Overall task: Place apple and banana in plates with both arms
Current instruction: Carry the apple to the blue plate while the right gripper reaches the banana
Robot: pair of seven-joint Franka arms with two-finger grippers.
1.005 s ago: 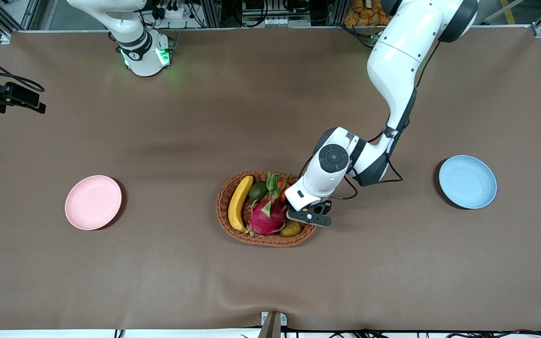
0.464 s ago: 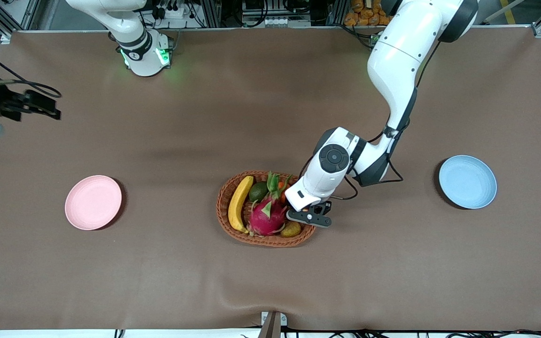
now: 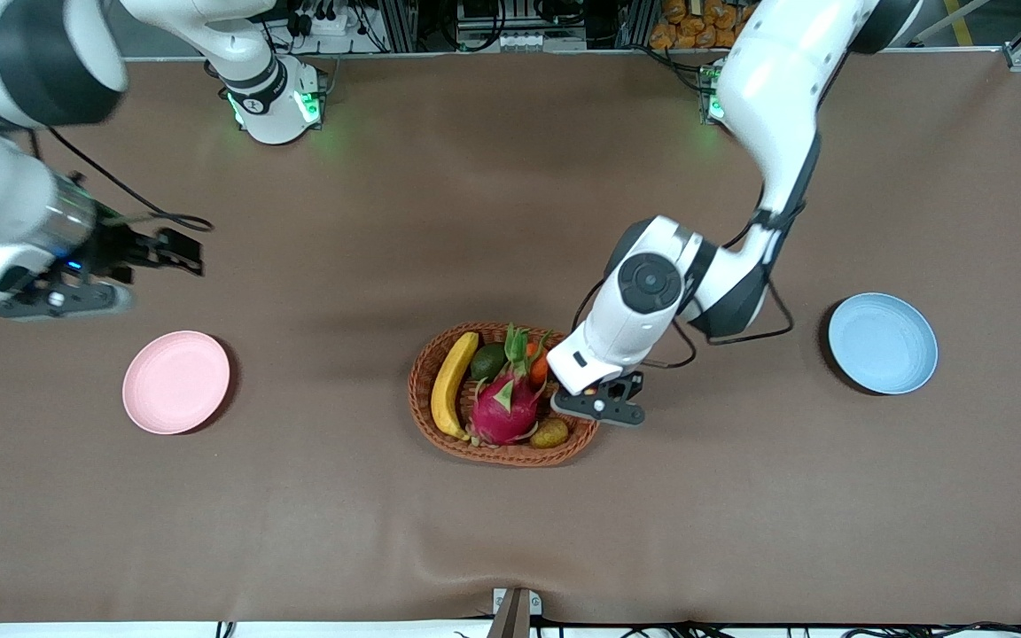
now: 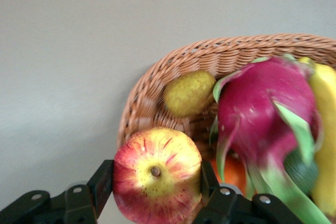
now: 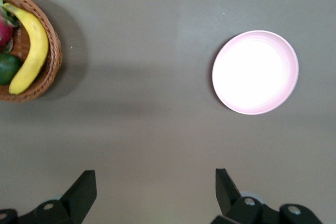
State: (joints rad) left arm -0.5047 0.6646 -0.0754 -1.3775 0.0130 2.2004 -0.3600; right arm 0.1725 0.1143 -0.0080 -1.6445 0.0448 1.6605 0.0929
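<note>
Apple [image 4: 157, 176] pinched in left pincer [image 4: 157, 182] over basket [image 3: 426, 372]; right pincer [image 5: 152, 192] spread over table; no legible writing.

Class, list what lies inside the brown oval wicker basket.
The brown oval wicker basket holds a long yellow banana, magenta dragon fruit, dark green fruit, yellowish-brown fruit and part-hidden orange fruit; anything beneath is covered.

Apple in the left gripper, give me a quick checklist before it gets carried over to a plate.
1. Grip: left gripper shut on the apple, fingers on both sides. Ok.
2. Apple clear of the basket: it hangs over the rim at the left arm's end. Cannot tell.
3. Blue plate bare, at the left arm's end of the table. Ok.
4. Pink plate bare. Ok.
5. Banana lying in the basket, untouched. Ok.
6. Right gripper open, over bare table between pink plate and basket. Ok.
</note>
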